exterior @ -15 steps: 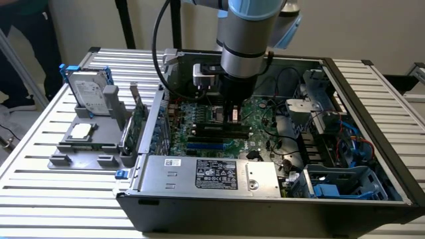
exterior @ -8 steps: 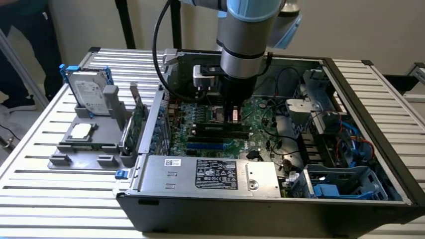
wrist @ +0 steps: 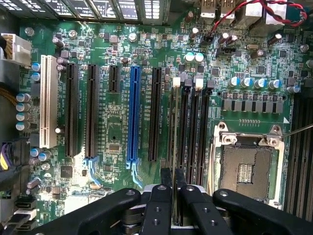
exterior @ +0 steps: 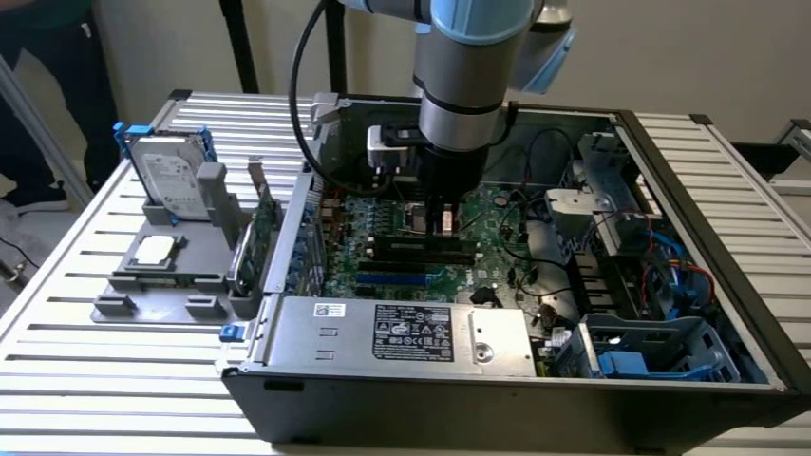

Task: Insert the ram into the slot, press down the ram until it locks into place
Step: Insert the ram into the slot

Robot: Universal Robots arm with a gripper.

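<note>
1. Black fingers (wrist: 166, 178) loom right at the wrist camera, and the gripper (wrist: 173, 177) is pinched tight on the ram (wrist: 174, 132), a thin green stick seen edge-on from above.
2. Ram stands on its long edge, lined up along the slot (wrist: 176, 82), the black memory socket closest to the expansion sockets. A white end clip shows at its far end.
3. Fully seated, clips latched? Cannot tell from this angle.
4. Just beside it, the other black memory sockets (wrist: 198, 127) run parallel, and past them sits the square silver processor socket (wrist: 244, 171).
5. Over on the other side, the bright blue socket (wrist: 133, 115) stands among black ones, with a white socket (wrist: 48, 100) well apart.
6. Exterior view now: the arm (exterior: 462, 85) drops straight down into the open computer case (exterior: 709, 180), with the gripper low over the middle of the green motherboard (exterior: 500, 214).
7. Along the case's near side lies a silver power supply (exterior: 405, 332).
8. On the exterior view's left, a grey fixture (exterior: 152, 285) on the slatted table (exterior: 76, 380) holds a hard drive (exterior: 171, 180) upright and a green expansion card (exterior: 262, 237) on edge.
</note>
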